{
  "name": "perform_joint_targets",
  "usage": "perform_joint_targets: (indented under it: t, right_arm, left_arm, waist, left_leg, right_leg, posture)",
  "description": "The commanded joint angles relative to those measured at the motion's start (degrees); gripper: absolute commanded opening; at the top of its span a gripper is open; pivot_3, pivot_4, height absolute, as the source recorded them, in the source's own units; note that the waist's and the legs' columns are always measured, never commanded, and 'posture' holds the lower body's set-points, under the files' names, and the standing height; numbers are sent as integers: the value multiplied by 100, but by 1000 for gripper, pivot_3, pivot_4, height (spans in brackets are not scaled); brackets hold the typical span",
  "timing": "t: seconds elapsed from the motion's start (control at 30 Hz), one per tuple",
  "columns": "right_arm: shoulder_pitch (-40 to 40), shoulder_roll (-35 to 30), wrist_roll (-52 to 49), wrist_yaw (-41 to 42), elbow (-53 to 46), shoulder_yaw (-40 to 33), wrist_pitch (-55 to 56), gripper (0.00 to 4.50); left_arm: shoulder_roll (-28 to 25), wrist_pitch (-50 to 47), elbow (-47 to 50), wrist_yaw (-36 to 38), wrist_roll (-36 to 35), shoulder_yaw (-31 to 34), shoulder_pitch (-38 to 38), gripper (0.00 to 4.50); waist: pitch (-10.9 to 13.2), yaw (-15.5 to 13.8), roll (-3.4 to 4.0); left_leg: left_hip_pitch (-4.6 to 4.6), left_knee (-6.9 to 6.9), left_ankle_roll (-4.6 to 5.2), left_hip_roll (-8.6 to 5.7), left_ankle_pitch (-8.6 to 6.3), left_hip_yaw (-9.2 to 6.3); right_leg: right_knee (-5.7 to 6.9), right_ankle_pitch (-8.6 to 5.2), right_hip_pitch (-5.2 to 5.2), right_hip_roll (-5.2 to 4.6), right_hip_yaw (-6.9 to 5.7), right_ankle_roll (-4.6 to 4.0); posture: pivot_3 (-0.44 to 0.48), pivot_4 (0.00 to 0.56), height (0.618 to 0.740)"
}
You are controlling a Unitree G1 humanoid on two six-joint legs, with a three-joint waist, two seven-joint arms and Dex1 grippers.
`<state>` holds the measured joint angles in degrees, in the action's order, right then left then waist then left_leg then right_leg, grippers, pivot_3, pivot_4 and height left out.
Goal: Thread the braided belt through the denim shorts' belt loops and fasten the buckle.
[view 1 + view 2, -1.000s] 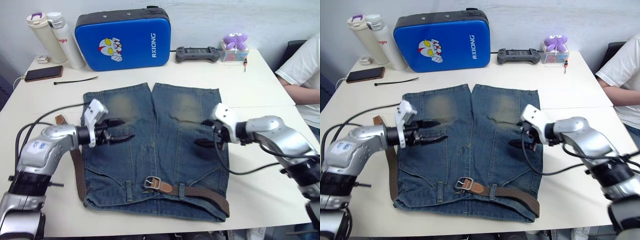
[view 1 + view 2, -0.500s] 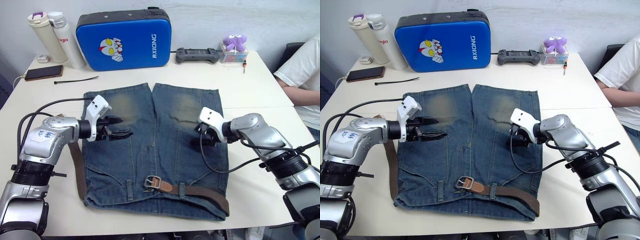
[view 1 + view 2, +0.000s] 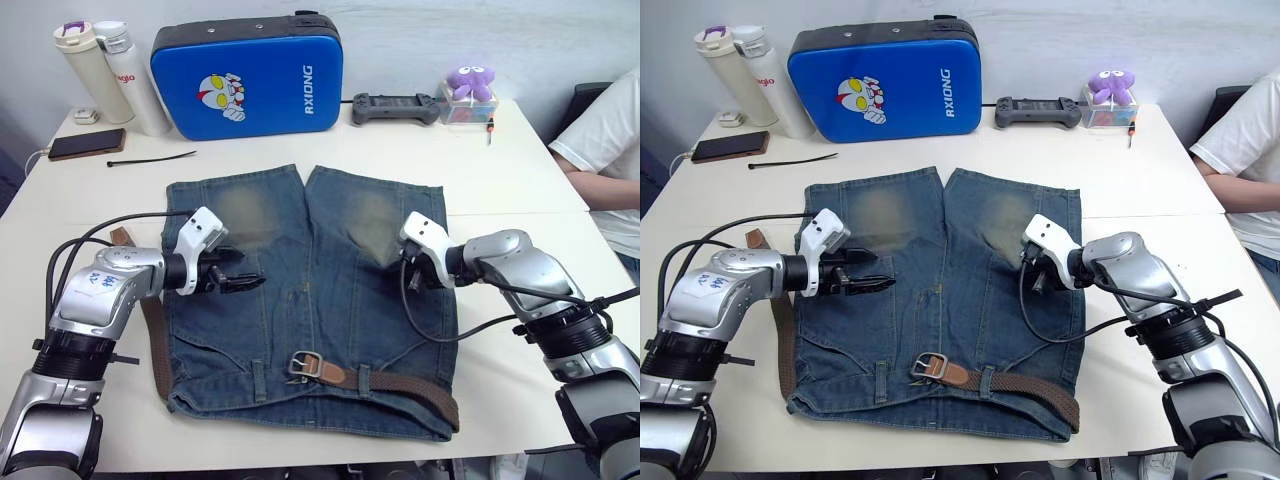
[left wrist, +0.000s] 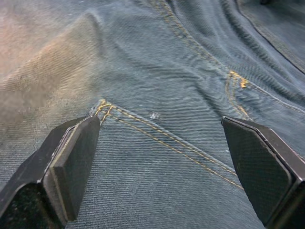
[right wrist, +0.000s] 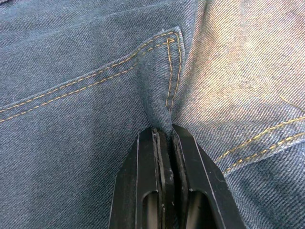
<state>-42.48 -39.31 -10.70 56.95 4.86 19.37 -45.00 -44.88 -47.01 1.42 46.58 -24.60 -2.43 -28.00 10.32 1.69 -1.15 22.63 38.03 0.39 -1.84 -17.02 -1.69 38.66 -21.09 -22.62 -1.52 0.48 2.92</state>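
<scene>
The denim shorts (image 3: 310, 290) lie flat on the white table, waistband nearest me. The braided belt (image 3: 400, 385) runs along the waistband through belt loops (image 3: 363, 380), and its silver buckle (image 3: 305, 363) rests at the middle. Another stretch of belt (image 3: 152, 335) lies along the shorts' left edge. My left gripper (image 3: 245, 277) hovers open just above the left leg's denim (image 4: 162, 119), nothing between its fingers. My right gripper (image 3: 402, 262) is shut on a pinched fold of denim by a pocket corner (image 5: 169, 95) on the right leg.
At the back stand a blue hard case (image 3: 247, 75) and two bottles (image 3: 85, 70). A phone (image 3: 87, 146), a black cable tie (image 3: 150, 160), a game controller (image 3: 395, 107) and a purple plush (image 3: 470, 85) lie nearby. A person in white (image 3: 605, 150) sits at the right edge.
My right gripper has closed from open onto a fold of the shorts' right leg. The left gripper stayed open and shifted slightly over the left leg.
</scene>
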Motion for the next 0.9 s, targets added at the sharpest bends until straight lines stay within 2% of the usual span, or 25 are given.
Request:
perform_joint_targets:
  t: [0.03, 0.27, 0.33, 0.57, 0.67, 0.8, 0.9]
  right_arm:
    - [-534, 327, 88, -374, 246, -330, 81, 67]
    - [-1542, 1212, 543, -1060, 2261, -353, 957, 67]
    - [-1890, 1423, 708, -1201, 3123, -344, 1432, 67]
    - [-2853, 1583, 1465, -1684, 5686, -254, 3064, 67]
    - [-3110, 1543, 1747, -1784, 6291, -215, 3525, 67]
    - [-3312, 1353, 2556, -1938, 6712, 268, 4463, 67]
    - [-3441, 1375, 2561, -2056, 6902, 84, 4764, 67]
  left_arm:
    - [58, -110, 492, -239, -124, 432, 194, 4500]
    - [472, -253, 1387, -694, -334, 821, 681, 4500]
    - [514, -308, 1505, -763, -390, 901, 733, 4500]
    - [545, -388, 1710, -927, -478, 1134, 841, 4500]
    - [560, -311, 1773, -941, -459, 1134, 894, 4500]
    - [390, -295, 1835, -723, -510, 1117, 984, 4500]
    - [338, -261, 1732, -725, -470, 1159, 945, 4500]
  waist:
    - [2, 19, 3]
    - [3, -12, 5]
    - [3, -9, 5]
    - [4, -6, 6]
    - [4, -7, 7]
    - [6, 4, 10]
    - [7, 2, 11]
  left_leg:
    - [1, 0, 0, 0, 0, 2]
    - [3, 0, -17, 0, 10, 4]
    - [7, 1, -16, 0, 10, 4]
    - [8, 4, -20, -1, 12, 5]
    - [10, 3, -20, 0, 12, 5]
    - [10, 2, -21, -1, 13, 5]
    - [10, 1, -22, 0, 14, 5]
  right_leg:
    - [5, 0, -4, 0, 1, 0]
    - [15, 0, -11, -1, -1, -1]
    - [17, 0, -11, -1, -3, -1]
    - [20, 1, -11, -1, -5, -1]
    - [22, 0, -11, -1, -5, -1]
    - [21, 1, -10, -1, -5, 0]
    - [22, 1, -11, 0, -5, -1]
  posture:
    - [0, 150, 739]
    - [0, 150, 739]
    - [0, 150, 739]
    - [0, 150, 739]
    - [0, 150, 739]
    - [0, 150, 739]
    - [0, 150, 739]
